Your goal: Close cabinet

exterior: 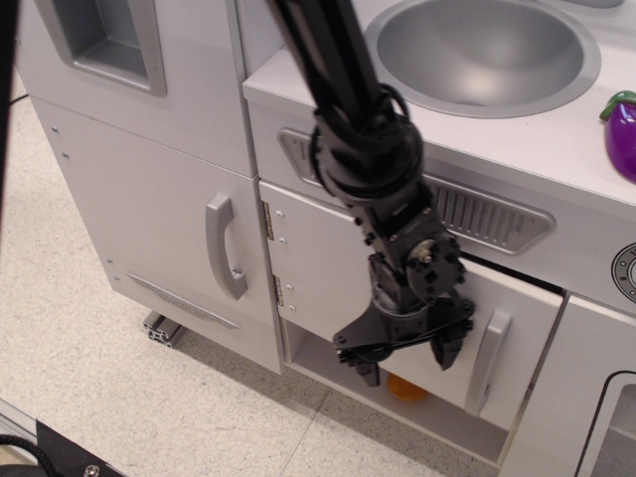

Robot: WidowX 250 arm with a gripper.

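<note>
The white cabinet door [318, 268] under the sink stands nearly flush with the cabinet front, with a thin dark gap along its top right edge. Its small grey handle [488, 362] is at its right end and two metal hinges [270, 221] are at its left. My black gripper [408, 361] is open and empty, its fingers pointing down against the door's front face, just left of the handle. The arm hides the middle of the door. The inner shelf is hidden.
A taller narrow white door with a larger grey handle [225, 245] stands to the left. A metal sink [483, 52] sits in the counter above, with a purple toy eggplant [622, 127] at the right. An orange object [406, 388] shows below the door. An oven panel [596, 407] is at the right.
</note>
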